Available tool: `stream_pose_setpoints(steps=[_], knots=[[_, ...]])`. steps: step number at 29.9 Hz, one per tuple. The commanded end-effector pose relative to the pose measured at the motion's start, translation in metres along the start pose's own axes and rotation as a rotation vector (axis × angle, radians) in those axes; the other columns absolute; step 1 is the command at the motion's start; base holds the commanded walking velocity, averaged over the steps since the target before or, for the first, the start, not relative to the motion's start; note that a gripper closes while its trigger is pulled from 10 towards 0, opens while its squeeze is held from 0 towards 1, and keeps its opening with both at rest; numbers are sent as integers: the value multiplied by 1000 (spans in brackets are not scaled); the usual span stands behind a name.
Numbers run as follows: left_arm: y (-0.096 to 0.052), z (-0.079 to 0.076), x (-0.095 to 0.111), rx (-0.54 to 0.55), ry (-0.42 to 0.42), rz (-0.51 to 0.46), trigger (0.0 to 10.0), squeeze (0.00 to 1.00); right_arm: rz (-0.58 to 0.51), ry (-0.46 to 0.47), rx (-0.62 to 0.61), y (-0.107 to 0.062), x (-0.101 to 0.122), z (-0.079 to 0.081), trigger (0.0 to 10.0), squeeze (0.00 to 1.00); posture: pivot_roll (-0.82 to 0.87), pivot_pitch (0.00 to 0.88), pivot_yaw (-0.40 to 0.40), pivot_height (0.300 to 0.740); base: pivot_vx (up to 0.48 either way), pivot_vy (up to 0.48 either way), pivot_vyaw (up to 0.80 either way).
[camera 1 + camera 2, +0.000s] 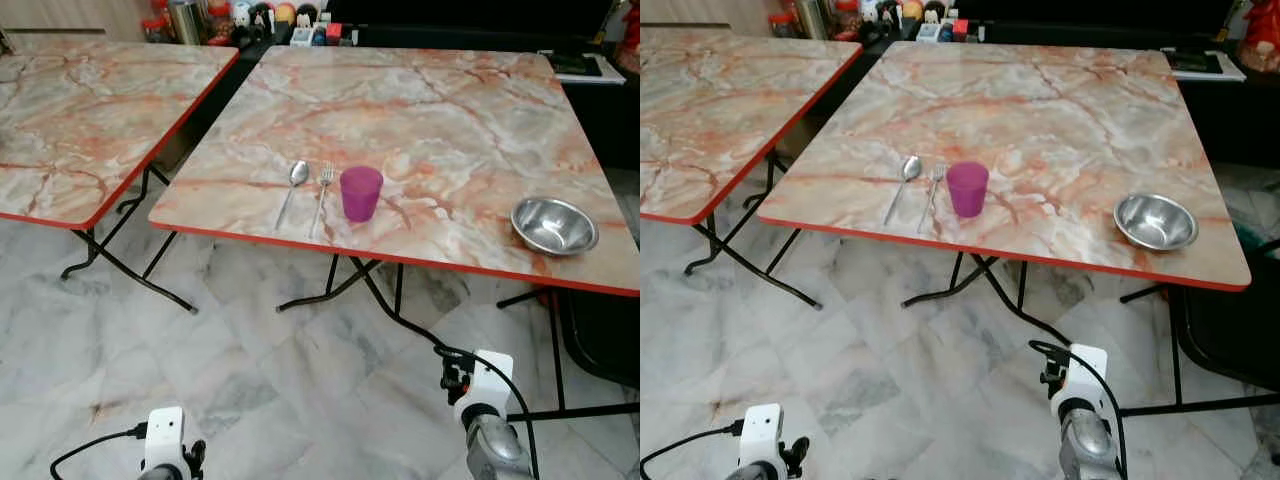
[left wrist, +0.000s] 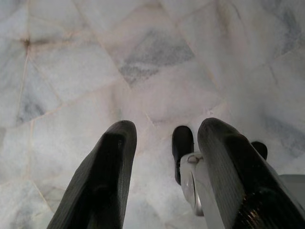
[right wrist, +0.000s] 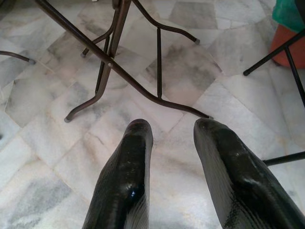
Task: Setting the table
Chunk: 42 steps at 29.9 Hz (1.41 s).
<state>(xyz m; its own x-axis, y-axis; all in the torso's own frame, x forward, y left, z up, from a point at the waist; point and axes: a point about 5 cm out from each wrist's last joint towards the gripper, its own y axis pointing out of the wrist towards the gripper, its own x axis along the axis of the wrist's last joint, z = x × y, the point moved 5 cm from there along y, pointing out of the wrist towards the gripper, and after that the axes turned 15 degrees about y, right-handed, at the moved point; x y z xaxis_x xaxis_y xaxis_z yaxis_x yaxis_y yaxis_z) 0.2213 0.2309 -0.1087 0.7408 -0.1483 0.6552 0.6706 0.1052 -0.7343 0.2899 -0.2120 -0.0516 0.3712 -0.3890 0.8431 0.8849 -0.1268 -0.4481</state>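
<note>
Both my arms hang low over the marble floor (image 1: 300, 390), well short of the table (image 1: 440, 120). My left gripper (image 2: 167, 143) is spread, holding nothing; my right gripper (image 3: 172, 143) likewise. From them the setting lies at about twelve o'clock: one spoon (image 1: 294, 187), one fork (image 1: 322, 192) just beside it, one purple cup (image 1: 360, 192). One steel bowl (image 1: 553, 225) sits at two o'clock, well apart.

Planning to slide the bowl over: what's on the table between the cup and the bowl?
Nothing: bare marble tabletop between cup and bowl, seen in both eye views.
</note>
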Motion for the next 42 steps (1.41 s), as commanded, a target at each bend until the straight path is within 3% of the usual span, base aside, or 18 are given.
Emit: stream_pose_setpoints(steps=[1,8,13,15,18,27,36,42], knots=[[-4,-2,-14,0,-10,35,10000,0,35,-11,-8,-3,-9,-4,10000,0,-72,66,-5,740,0,0,0],[-5,-10,-19,-8,-21,40,10000,0,89,-16,-35,-6,-21,-11,10000,0,-75,63,-14,740,0,0,0],[-4,-11,-15,-8,-28,30,10000,0,166,-13,-78,-11,-37,-17,10000,0,-77,110,-15,740,161,0,0],[-3,-11,-14,-6,-31,28,10000,0,182,15,-80,-12,-40,-16,10000,0,-80,124,-11,740,274,0,-700],[-3,-10,-13,-4,-33,25,10000,0,195,-15,-88,-13,-44,-17,10000,0,-84,137,-9,740,276,0,-696],[-3,-1,-9,10,-39,6,10000,0,221,-5,-107,-18,-53,-20,10000,0,-71,156,-5,740,278,0,0],[-3,1,-9,25,-38,6,10000,0,197,5,-91,-15,-49,-15,10000,0,-75,160,-3,740,57,0,0],[-2,-4,-7,17,-34,5,10000,0,143,-7,-84,-10,-33,-18,10000,0,-81,160,2,740,0,0,0]])
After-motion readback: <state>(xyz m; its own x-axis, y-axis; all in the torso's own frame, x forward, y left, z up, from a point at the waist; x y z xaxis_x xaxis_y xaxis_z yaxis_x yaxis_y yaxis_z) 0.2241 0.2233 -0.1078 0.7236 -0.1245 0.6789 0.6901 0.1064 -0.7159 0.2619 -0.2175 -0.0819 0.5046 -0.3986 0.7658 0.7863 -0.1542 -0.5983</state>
